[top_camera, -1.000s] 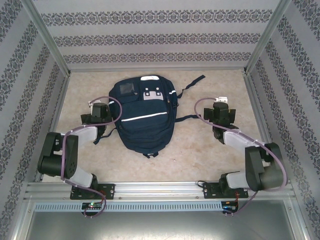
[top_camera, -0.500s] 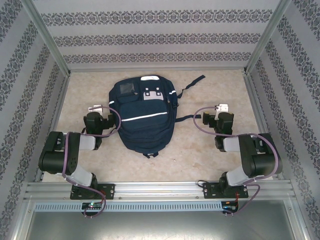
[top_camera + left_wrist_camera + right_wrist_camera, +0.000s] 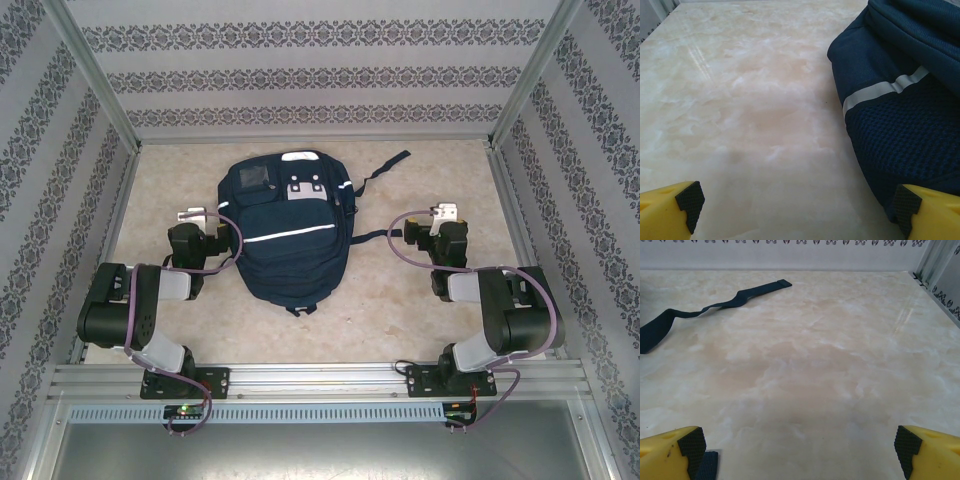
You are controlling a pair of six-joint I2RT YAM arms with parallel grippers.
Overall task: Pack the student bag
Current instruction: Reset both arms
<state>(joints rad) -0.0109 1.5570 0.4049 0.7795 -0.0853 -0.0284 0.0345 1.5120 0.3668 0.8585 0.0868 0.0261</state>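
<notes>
The student bag (image 3: 290, 225), a navy-blue backpack with a thin white stripe, lies flat in the middle of the marble-look table. Its dark straps (image 3: 385, 165) trail off to the right. My left gripper (image 3: 190, 216) sits low beside the bag's left edge, open and holding nothing. In the left wrist view the bag's side (image 3: 905, 100) stands just past the right fingertip (image 3: 905, 206), and the gap of that gripper (image 3: 797, 205) is bare table. To the right of the bag my right gripper (image 3: 443, 212) is open and holds nothing. One strap (image 3: 715, 305) lies ahead and to its left.
Patterned walls and metal frame posts (image 3: 510, 190) enclose the table on three sides. A strap end (image 3: 707, 466) lies by the right gripper's left fingertip (image 3: 690, 444). Bare tabletop (image 3: 400, 300) stretches in front of the bag and between the arms.
Both grippers have turned over the last second, and barely moved from their places. Both stay open. The bag has not moved.
</notes>
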